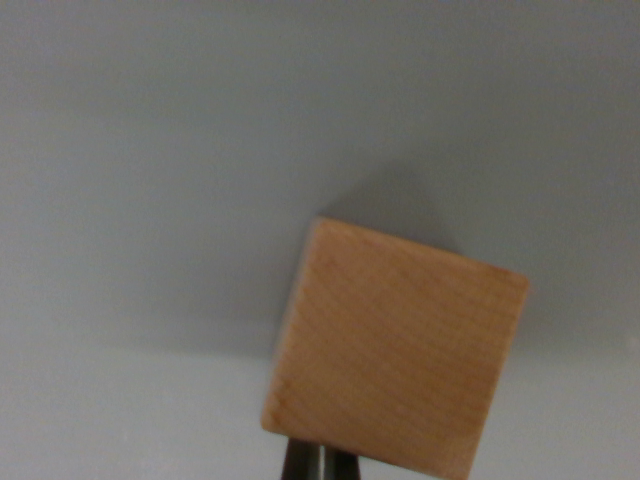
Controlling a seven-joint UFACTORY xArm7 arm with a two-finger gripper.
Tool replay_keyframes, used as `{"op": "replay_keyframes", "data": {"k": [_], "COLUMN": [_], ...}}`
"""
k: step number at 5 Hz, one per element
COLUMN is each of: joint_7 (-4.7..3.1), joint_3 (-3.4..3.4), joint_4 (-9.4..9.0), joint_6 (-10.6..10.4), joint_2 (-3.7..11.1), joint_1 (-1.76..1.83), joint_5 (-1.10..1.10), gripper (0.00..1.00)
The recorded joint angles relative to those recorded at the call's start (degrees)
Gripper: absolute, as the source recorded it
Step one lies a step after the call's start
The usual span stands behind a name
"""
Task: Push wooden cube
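Note:
A light wooden cube fills the lower middle of the wrist view, turned slightly so its corners point up left and down right. It rests on a plain grey surface and casts a shadow behind it. Just below the cube's lower edge, the dark tips of my gripper show at the bottom of the view. The two fingertips stand close together with only a thin bright line between them. They sit right against the cube's near side, with nothing held between them.
The grey surface turns lighter in a band across the lower part of the view. No other objects appear.

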Motion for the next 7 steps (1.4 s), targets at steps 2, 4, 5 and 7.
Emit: {"op": "replay_keyframes", "data": {"k": [2,4,5,7], "joint_7": [-0.20,-0.39,-0.39,-0.52], "joint_3": [-0.18,-0.35,-0.35,-0.47], "joint_4": [2.04,3.86,3.86,5.20], "joint_6": [0.65,1.24,1.24,1.66], "joint_2": [1.39,2.63,2.63,3.54], "joint_1": [-0.05,-0.10,-0.10,-0.14], "joint_5": [-0.15,-0.29,-0.29,-0.39], "gripper": [1.00,1.00,1.00,1.00]}}
